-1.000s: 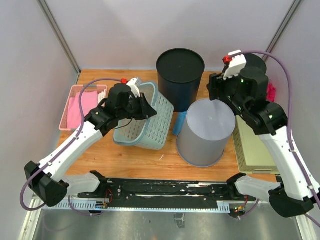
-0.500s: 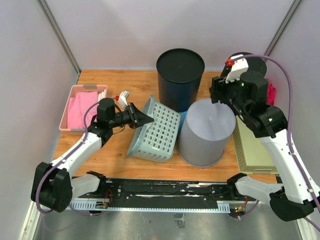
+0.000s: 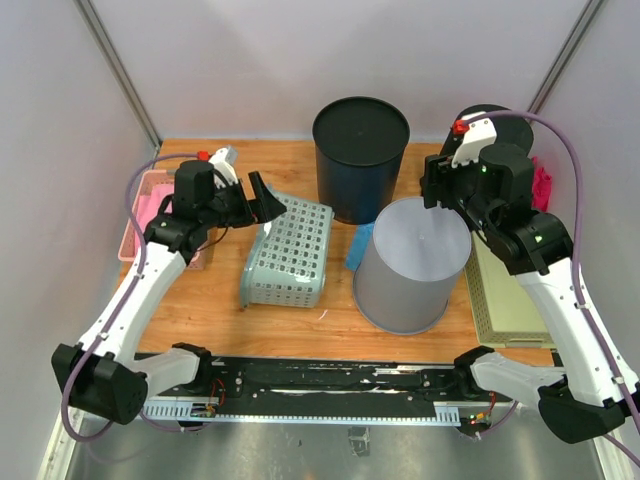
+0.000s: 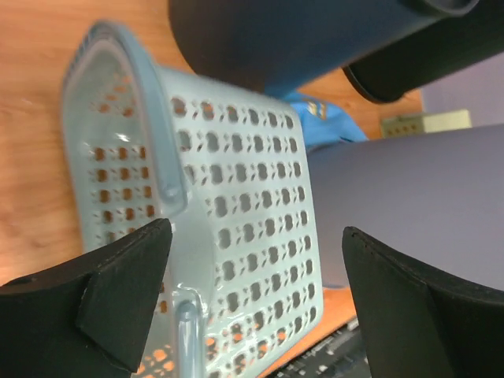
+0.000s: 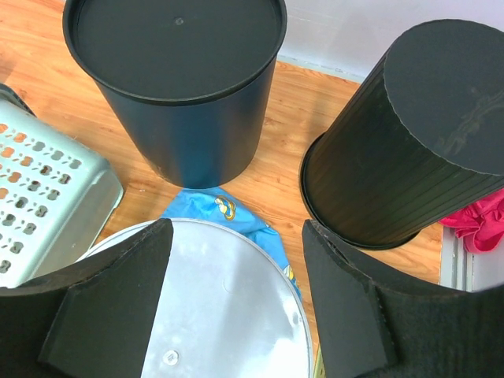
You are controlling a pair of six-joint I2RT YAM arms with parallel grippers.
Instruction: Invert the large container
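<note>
Basket (image 3: 290, 250) on its side on table (image 3: 200, 320), near grey bin (image 3: 412, 262).

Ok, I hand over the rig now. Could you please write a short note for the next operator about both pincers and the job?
Left pincer: open, holding nothing, close to the far left corner of the perforated basket.
Right pincer: open, empty, hovering over the grey bin.
Things: the basket lies on the table, on its side, to the left of the grey bin. The grey bin and black bin stand bottom up, the dark blue bin upright.
Done: the basket is tipped onto its side and let go.
Left: turn the basket the rest of the way, mouth down, then draw both arms back.
</note>
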